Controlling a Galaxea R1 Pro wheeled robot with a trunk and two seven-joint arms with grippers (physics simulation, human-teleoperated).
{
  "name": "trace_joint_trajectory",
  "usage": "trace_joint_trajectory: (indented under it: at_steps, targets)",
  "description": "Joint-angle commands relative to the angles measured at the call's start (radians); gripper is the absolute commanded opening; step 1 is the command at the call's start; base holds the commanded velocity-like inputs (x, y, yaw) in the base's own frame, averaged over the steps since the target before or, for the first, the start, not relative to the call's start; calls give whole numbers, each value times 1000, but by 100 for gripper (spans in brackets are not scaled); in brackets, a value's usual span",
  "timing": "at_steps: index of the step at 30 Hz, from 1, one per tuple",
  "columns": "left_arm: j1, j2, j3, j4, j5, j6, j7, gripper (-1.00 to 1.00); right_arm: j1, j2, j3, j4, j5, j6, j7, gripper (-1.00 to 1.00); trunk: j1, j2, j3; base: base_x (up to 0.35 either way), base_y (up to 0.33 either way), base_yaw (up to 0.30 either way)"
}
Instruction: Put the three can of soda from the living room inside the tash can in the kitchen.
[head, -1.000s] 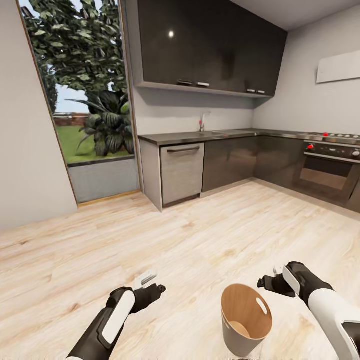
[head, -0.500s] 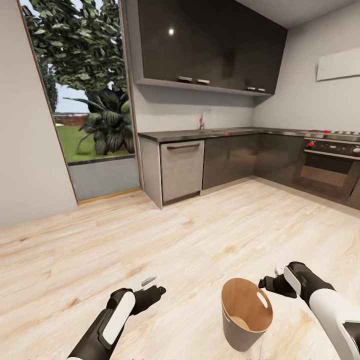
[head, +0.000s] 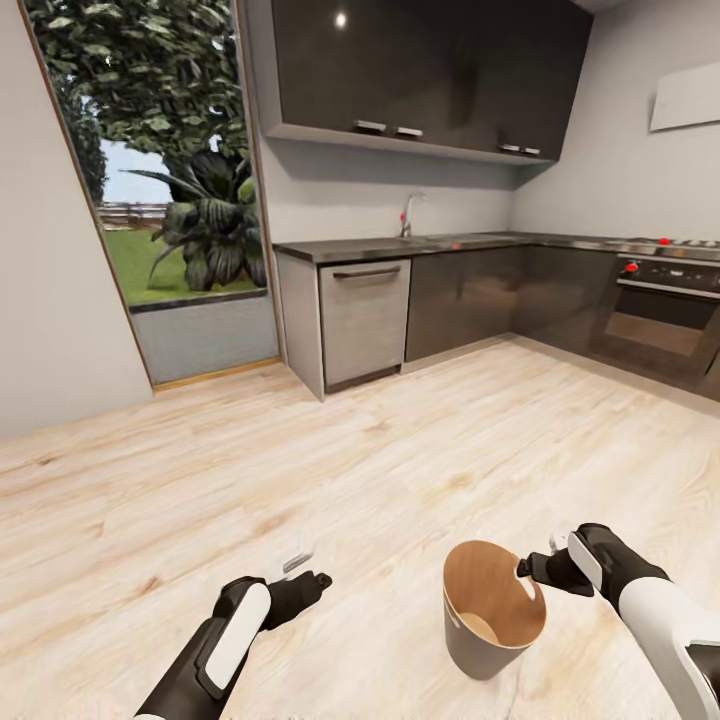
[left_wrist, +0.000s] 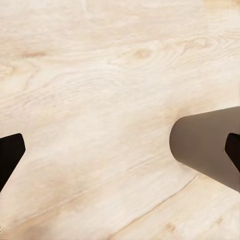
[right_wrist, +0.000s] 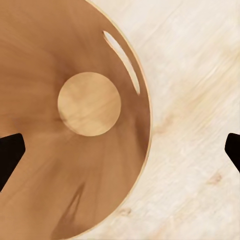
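Tash can (head: 492, 620) stands upright on the pale wood kitchen floor (head: 300, 470), just in front of the robot, and the right wrist view looks straight down to its bare brown bottom: no soda can inside. Right gripper (head: 535, 570) hovers at its rim, fingers spread wide, holding nothing. Left gripper (head: 305, 565) hangs over bare floor beside it, fingers likewise apart and empty. Judging by this, no can is delivered; all three remain to fetch

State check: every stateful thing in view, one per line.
trash can: upright on floor, empty inside
left claw: open, holding nothing
right claw: open, above the trash can rim
dishwasher: door closed
oven: door closed
upper cabinets: doors closed
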Motion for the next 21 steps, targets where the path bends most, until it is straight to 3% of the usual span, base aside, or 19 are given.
trace_joint_trajectory:
  at_steps: [1,21]
  targets:
    - [0,0,0,0,0,0,0,100,0,0,0,0,0,0,0,100,0,0,-4,0,0,0]
    - [0,0,0,0,0,0,0,100,-7,-13,0,0,0,17,3,100,9,-5,-81,0,0,0]
